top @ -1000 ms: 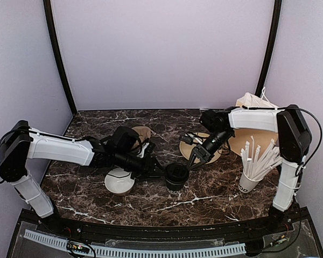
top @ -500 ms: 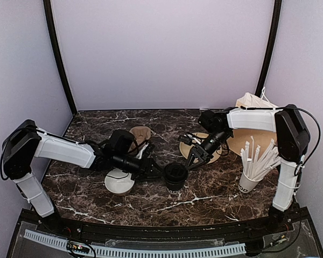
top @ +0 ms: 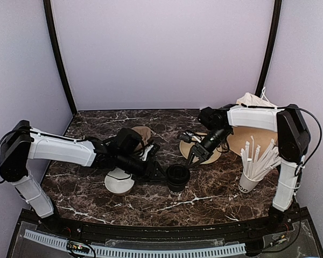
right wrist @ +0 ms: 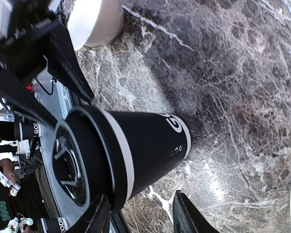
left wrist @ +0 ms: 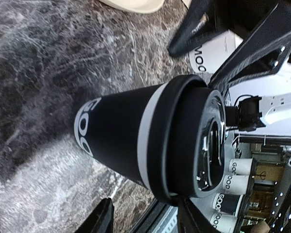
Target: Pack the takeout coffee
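Observation:
The takeout coffee cup (top: 177, 178) stands upright on the marble table with its black lid (left wrist: 194, 141) on. It is black with white lettering and a pale band under the lid. My left gripper (top: 160, 173) lies low just left of the cup, jaws apart. In the left wrist view (left wrist: 148, 221) the cup (left wrist: 121, 136) fills the middle, and the lid's rim meets one fingertip (left wrist: 194, 218). My right gripper (top: 195, 157) hangs up and to the right of the cup, open and apart from it. The right wrist view (right wrist: 140, 218) shows the cup (right wrist: 145, 141) beyond its fingertips.
A wide white bowl (top: 119, 181) sits under the left arm. A white cup of straws (top: 250, 180) stands at the right. Tan discs (top: 142, 133) (top: 204, 145) lie behind the grippers. A white bag (top: 253, 102) is at the back right.
The left gripper has edged right along the table towards the cup, which shifted slightly right. The right gripper has drawn back a little, up and away from the cup.

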Robot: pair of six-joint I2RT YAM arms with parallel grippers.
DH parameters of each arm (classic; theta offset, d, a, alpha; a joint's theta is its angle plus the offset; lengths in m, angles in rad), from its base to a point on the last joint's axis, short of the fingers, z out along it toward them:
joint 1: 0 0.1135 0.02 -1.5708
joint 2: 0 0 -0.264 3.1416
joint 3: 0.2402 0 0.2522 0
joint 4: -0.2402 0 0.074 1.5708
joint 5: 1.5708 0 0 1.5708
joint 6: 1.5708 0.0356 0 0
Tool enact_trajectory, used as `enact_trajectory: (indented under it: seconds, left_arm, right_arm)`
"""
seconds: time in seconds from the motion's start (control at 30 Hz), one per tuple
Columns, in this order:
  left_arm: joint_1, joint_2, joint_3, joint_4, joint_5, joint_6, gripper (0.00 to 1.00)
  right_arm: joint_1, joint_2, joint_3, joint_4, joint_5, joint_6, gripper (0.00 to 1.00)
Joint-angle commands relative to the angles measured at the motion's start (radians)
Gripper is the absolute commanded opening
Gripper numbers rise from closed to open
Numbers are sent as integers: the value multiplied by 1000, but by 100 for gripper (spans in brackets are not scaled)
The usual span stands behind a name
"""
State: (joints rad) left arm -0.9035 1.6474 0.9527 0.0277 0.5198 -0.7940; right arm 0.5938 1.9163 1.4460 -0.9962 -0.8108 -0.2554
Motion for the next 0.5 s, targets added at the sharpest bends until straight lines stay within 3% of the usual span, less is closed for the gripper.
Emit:
enact_trajectory:
  seconds: [0.0,0.27,0.47]
  left_arm:
    - [-18,-69,50,-85,-71,71,49]
    - [-18,-112,129,-183,-164,113,54]
    - [-18,-140,160,-215,-251,339,54]
  right_arm:
    - [12,-55,50,-34,-49,-70,49]
    - [7,-87,60,-38,-11,-80,58]
    - [-8,-124,97,-62,45,-108,58]
